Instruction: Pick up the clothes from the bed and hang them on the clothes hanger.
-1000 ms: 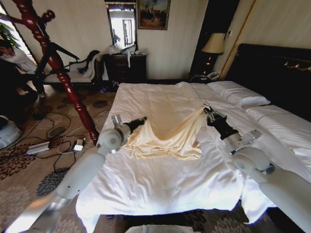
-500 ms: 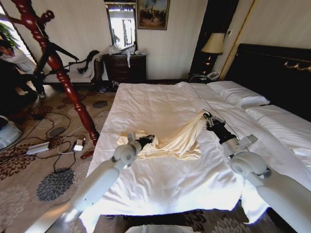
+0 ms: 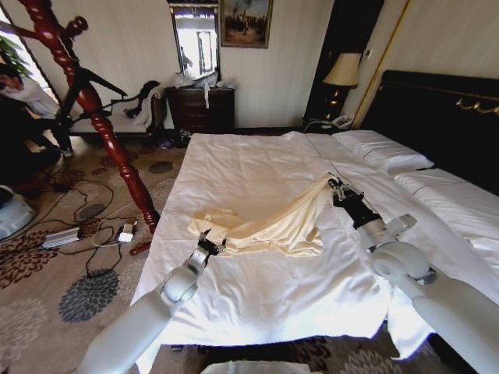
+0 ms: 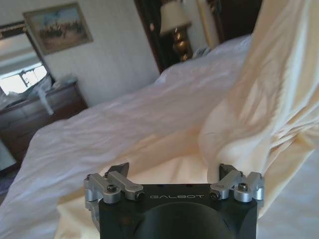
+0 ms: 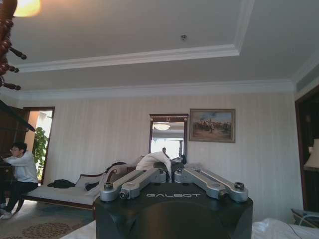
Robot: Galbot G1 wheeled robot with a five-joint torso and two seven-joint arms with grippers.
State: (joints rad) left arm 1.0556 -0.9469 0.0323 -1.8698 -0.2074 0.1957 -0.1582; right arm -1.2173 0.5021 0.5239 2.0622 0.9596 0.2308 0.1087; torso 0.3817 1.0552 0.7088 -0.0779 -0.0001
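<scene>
Right gripper [image 3: 334,185]: closed on the cream shirt's [image 3: 273,226] far-right corner, lifted off the bed [image 3: 257,296].
Left gripper [image 3: 210,243]: spread open, at the shirt's near-left edge.

The cream clothes [image 3: 269,224] lie crumpled on the bed [image 3: 257,292], one end lifted toward the pillows into a taut ridge. The bed's white duvet is wrinkled.

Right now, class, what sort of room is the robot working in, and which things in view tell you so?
Most likely a hotel bedroom: a wide bed with white pillows, a bedside lamp, and a framed painting on the wall.
</scene>
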